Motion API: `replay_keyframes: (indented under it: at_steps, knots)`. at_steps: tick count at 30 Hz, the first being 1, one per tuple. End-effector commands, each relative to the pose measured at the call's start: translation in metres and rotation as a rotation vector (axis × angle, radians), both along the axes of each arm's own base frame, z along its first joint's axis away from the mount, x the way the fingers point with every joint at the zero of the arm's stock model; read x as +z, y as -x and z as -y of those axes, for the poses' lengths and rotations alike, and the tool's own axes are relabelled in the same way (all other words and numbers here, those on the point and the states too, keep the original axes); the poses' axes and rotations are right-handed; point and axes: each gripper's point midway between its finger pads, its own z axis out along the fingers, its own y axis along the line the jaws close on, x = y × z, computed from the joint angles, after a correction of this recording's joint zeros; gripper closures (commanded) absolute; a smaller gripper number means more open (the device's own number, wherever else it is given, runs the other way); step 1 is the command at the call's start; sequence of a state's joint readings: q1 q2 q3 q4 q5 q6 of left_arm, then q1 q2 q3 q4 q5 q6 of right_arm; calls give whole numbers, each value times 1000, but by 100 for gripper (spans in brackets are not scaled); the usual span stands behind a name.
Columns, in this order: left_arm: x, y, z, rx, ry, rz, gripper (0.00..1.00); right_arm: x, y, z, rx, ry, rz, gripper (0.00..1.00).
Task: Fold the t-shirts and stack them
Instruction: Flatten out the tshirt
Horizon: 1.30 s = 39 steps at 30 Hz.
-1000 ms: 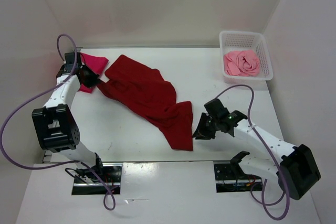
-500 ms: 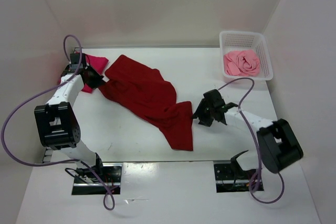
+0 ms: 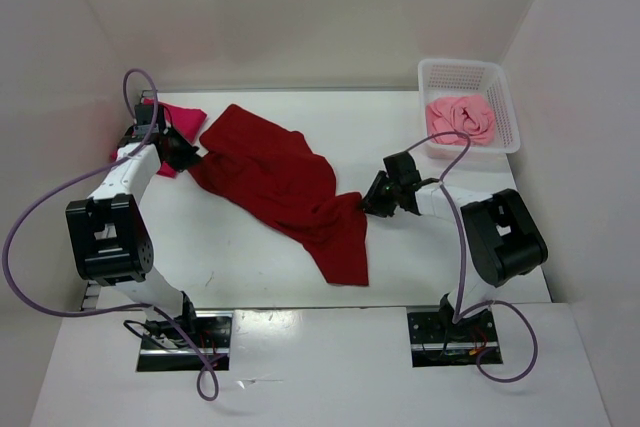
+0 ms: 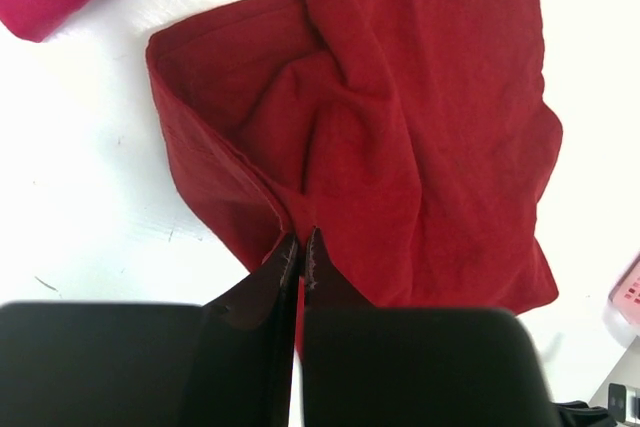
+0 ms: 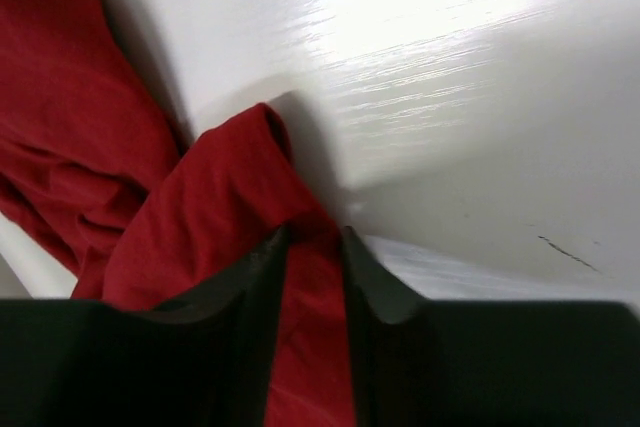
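Top view: dark crimson shirt [image 3: 285, 182] lies crumpled mid-desk, long axis 11 to 5 o'clock. Left tool [image 4: 301, 247] is clamped on its 9 o'clock hem. Right tool [image 5: 312, 247] is closing on a corner at its 3 o'clock side. Cloth spans between them, so neither arm is nearer. Desk [image 3: 230, 257] is white and glossy, with room judged adequate toward 6 o'clock. Magenta shirt [image 3: 178, 119] lies just beside the left tool. Pink shirt [image 3: 462, 117] sits in the basket [image 3: 505, 97], at 1 o'clock.
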<state>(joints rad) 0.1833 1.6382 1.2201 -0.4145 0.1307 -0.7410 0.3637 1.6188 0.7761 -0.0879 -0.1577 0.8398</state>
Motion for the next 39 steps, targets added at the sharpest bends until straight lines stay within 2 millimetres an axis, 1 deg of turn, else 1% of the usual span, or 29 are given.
replay_keyframes:
  at_steps: [1, 2, 5, 6, 7, 8, 9, 10, 11, 12, 13, 14, 15, 16, 17, 18, 20, 21, 22, 25, 27, 29, 32, 33, 34, 35, 36, 37, 39]
  knots:
    - [23, -9, 1, 4, 10, 86, 100, 21, -15, -13, 64, -44, 88, 70]
    - [28, -14, 0, 4, 6, 105, 100, 24, -18, -12, 73, -54, 103, 77]
    - [28, -16, 4, 1, 13, 103, 100, 36, -18, -15, 99, -119, 112, 90]
    - [24, -17, 4, 1, 15, 94, 100, 39, -15, -15, 105, -125, 105, 100]
    - [29, -21, 3, 1, 11, 114, 100, 45, -12, -16, 112, -135, 112, 100]
    - [27, -24, 1, 8, 4, 108, 100, 51, -8, -14, 119, -129, 111, 100]
    - [27, -24, 1, 8, 4, 108, 100, 73, -7, -11, 112, -141, 157, 100]
    - [28, -29, -2, 14, -5, 120, 100, 85, -5, -8, 113, -131, 183, 100]
    - [27, -33, -2, 21, 2, 117, 100, 87, 7, -1, 113, -102, 150, 100]
    - [28, -39, -5, 28, -8, 129, 100, 114, 14, 4, 105, -104, 197, 100]
    - [30, -43, -6, 28, -9, 134, 100, 130, 17, 9, 93, -83, 221, 100]
    - [32, -51, -10, 39, -21, 140, 100, 131, 39, 17, 92, -62, 147, 100]
    - [34, -56, -11, 39, -22, 146, 100, 166, 46, 17, 99, -85, 206, 100]
    - [30, -61, -12, 39, -21, 140, 100, 180, 58, 15, 122, -100, 205, 100]
    - [33, -66, -15, 47, -31, 148, 100, 183, 79, 16, 125, -100, 131, 100]
    - [45, -75, -16, 47, -36, 178, 100, 208, 86, 8, 151, -119, 159, 100]
    - [49, -80, -19, 55, -45, 183, 100, 222, 99, -2, 167, -143, 133, 100]
    - [50, -83, -20, 55, -45, 186, 100, 233, 108, -16, 217, -159, 133, 100]
    - [58, -87, -20, 55, -48, 205, 100, 235, 113, -24, 239, -165, 121, 100]
    - [54, -86, -22, 55, -58, 185, 100, 247, 121, -43, 289, -170, 125, 100]
    - [62, -84, -24, 62, -68, 202, 100, 260, 124, -49, 298, -195, 142, 100]
    - [67, -83, -28, 65, -77, 211, 100, 262, 131, -54, 327, -198, 140, 100]
    - [65, -81, -28, 59, -82, 202, 100, 272, 139, -58, 350, -223, 151, 100]
    - [69, -83, -30, 66, -91, 211, 100, 278, 142, -59, 352, -246, 164, 100]
    - [69, -83, -31, 67, -92, 211, 100, 274, 141, -59, 352, -243, 159, 100]
    - [74, -85, -31, 67, -93, 221, 100, 262, 139, -58, 351, -224, 150, 100]
    - [69, -86, -33, 69, -107, 211, 100, 257, 133, -60, 359, -214, 178, 100]
    - [66, -86, -36, 77, -114, 198, 100, 221, 126, -56, 342, -170, 119, 100]
    - [63, -89, -34, 69, -126, 193, 100, 187, 108, -52, 336, -150, 105, 100]
